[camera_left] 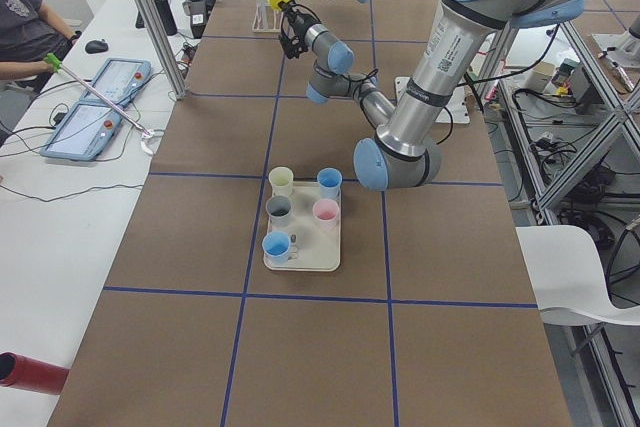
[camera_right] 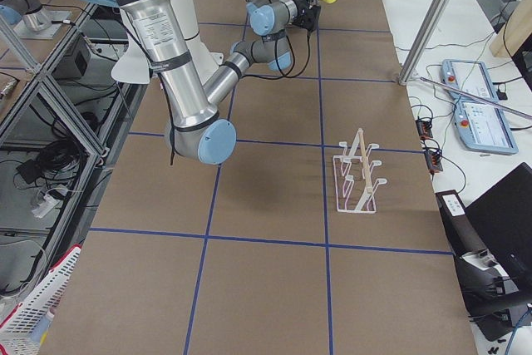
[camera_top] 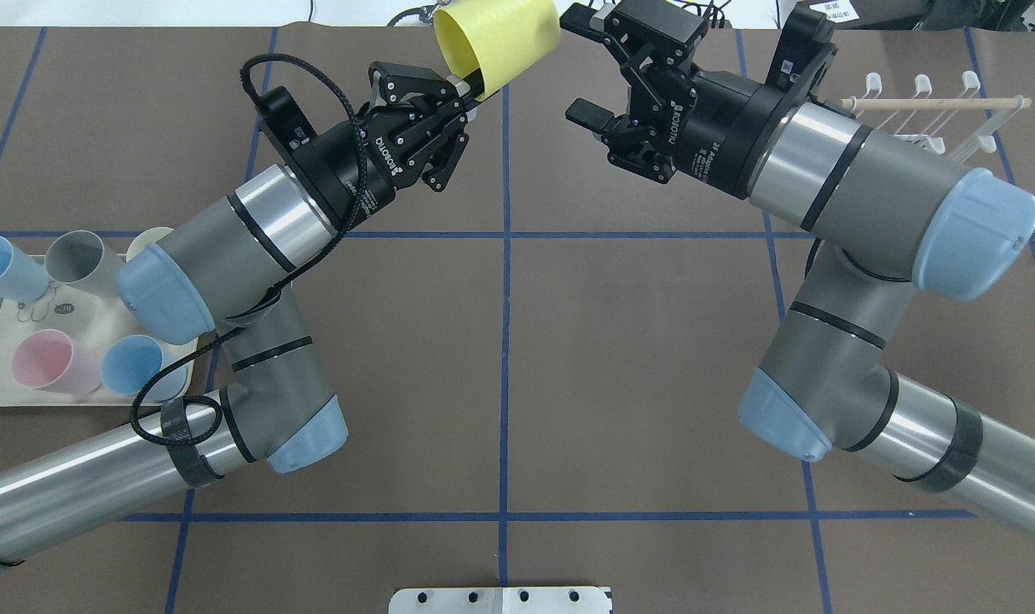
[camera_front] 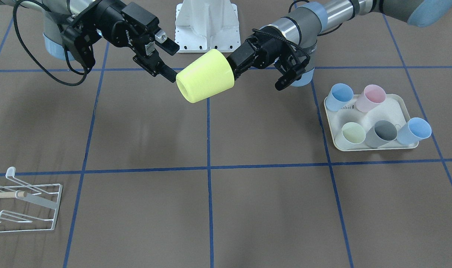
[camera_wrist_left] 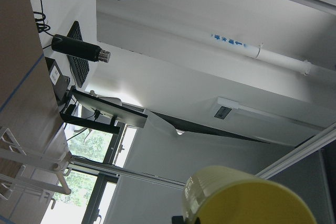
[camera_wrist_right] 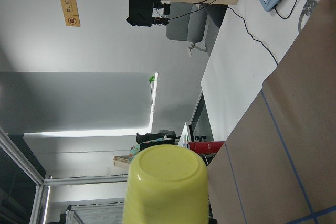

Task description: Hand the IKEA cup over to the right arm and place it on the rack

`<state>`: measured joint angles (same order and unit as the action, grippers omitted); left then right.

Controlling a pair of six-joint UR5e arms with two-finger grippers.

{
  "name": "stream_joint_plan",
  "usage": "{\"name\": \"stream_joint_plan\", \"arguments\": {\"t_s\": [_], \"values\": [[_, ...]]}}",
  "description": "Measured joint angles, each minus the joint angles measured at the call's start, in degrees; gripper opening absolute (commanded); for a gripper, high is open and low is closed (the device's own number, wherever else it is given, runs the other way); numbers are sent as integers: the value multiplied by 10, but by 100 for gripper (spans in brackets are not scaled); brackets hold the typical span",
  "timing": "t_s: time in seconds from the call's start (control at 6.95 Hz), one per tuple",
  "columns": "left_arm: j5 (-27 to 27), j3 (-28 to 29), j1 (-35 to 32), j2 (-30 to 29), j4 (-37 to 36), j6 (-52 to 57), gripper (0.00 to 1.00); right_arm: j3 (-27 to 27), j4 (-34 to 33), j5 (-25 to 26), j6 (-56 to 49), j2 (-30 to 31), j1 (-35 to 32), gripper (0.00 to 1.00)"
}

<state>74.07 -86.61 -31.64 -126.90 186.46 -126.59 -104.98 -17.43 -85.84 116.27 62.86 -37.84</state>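
Above the table's far mid-line, the left gripper [camera_top: 471, 83] clamps the rim of the yellow cup [camera_front: 207, 76], whose axis points base-first at the right gripper [camera_front: 169, 61], spread wide just beside it.

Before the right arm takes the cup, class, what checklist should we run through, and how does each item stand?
1. Left gripper shut on cup: ok.
2. Right gripper open: ok.
3. Cup between the right gripper's fingers: not ok; the overhead view shows a gap.
4. Cup held off the table: ok.
5. Rack bare of cups: ok.
6. Right gripper lined up with the cup: ok.
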Motion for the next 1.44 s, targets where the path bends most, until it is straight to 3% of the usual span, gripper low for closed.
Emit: {"name": "stream_joint_plan", "arguments": {"t_s": [1.44], "values": [[-3,2,21,-16,-22,-1,0,12,2,31,0,-4,0,99]]}}
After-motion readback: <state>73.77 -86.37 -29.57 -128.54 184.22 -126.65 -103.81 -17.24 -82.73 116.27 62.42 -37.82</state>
